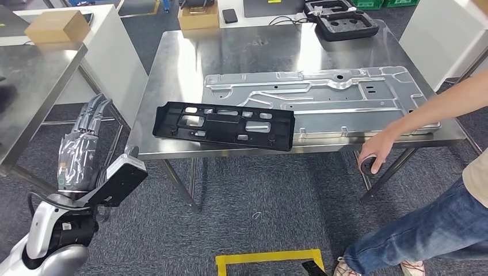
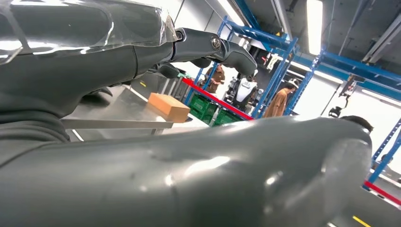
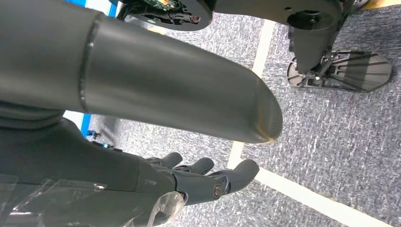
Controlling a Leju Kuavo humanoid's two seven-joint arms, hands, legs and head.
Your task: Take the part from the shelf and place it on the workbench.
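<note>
Overhead, from the robot's head, grey carpet spreads under steel tables. At far left a steel bench (image 1: 34, 86) stands beside a white table carrying a cardboard box (image 1: 56, 26). Just right of that bench, below its edge, the left hand (image 1: 80, 152) rises off the silver arm, fingers straight, slightly apart and pointing up, holding nothing. In the left wrist view the same fingers (image 2: 208, 47) stretch out against blue racking and ceiling lights, with people and another robot standing far back.

Centre frame holds the workbench (image 1: 172, 63), its steel top shiny with glare. The part (image 1: 224, 125), a long black plastic panel with cut-outs, lies flat near the front edge, its right end overlapping a large grey metal sheet (image 1: 322, 100) that fills the bench's right side. A black foam tray (image 1: 342, 23) sits at the back edge. Yellow tape (image 1: 270, 259) marks the floor below.

At right a person in jeans reaches an arm down, their hand (image 1: 374, 155) around a small dark object beside the bench's front edge.

The right wrist view shows the right hand (image 3: 189, 182) above carpet and white floor lines, fingers loosely curled, empty.
</note>
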